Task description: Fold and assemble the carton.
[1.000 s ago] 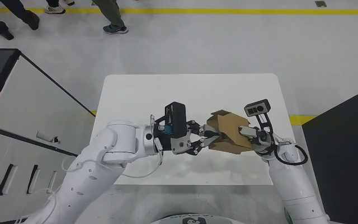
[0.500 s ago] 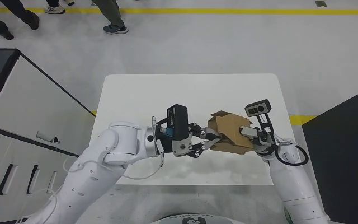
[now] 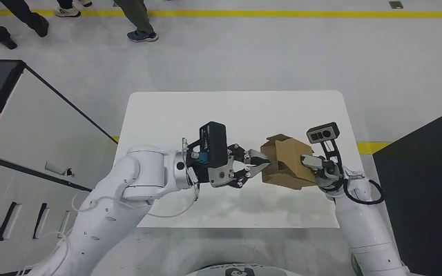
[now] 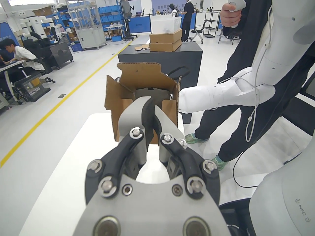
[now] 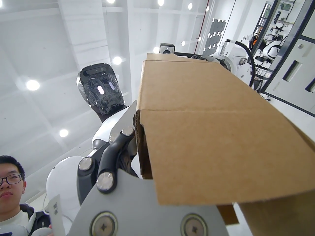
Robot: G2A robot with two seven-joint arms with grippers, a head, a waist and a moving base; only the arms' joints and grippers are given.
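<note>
One carton [image 3: 286, 162], half-formed, flaps [image 4: 139, 74] raised, held over the worktop [image 3: 207, 117], right half. Grip: right tool [image 3: 309, 165] pinching its side; left tool [image 3: 261, 164] pressed together at the open end. Risk: a hard push may buckle flaps or twist carton loose.

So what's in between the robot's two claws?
The carton is there, with the left gripper on one side and the right gripper on the other, as the top view shows.
</note>
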